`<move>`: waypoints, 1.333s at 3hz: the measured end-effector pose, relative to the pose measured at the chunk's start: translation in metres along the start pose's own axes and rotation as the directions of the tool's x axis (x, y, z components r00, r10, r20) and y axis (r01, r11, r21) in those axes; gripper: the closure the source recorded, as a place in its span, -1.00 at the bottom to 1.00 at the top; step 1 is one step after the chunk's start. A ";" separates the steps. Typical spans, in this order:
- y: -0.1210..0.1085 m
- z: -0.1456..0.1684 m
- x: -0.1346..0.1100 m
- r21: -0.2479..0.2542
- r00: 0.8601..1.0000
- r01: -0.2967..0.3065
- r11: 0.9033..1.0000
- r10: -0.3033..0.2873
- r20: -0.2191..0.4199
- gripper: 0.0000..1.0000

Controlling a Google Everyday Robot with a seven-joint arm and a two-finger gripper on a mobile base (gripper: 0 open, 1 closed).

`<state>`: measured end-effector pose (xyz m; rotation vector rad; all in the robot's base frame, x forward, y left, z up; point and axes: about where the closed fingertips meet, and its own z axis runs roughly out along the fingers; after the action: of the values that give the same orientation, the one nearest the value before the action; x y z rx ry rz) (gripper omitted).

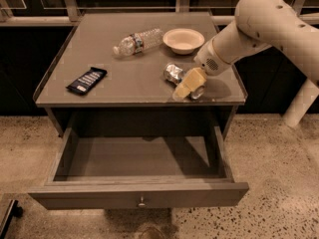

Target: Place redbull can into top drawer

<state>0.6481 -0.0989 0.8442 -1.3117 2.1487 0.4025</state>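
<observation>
Gaping low in frame, top drawer [139,194] with bare floor, bowl [172,40] upper centre bare inside, hand [190,83] at lying redbull can [173,72] centre right, grip cannot be told, labels unreadable.

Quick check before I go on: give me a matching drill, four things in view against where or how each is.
1 gripper
2 water bottle
3 snack bar
4 top drawer

A pulled open
B lying beside the bowl
C at the redbull can, near the tabletop's front edge
D alone, picture's left side

Pairs: 1-C, 2-B, 3-D, 4-A
</observation>
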 end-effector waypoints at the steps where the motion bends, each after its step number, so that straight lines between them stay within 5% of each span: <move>1: 0.000 0.001 0.000 0.000 1.000 -0.001 1.000 0.001 0.000 -0.65; 4: 0.000 0.001 0.000 0.000 1.000 -0.001 1.000 0.001 0.000 0.75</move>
<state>0.6481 -0.0985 0.8430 -1.3110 2.1497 0.4028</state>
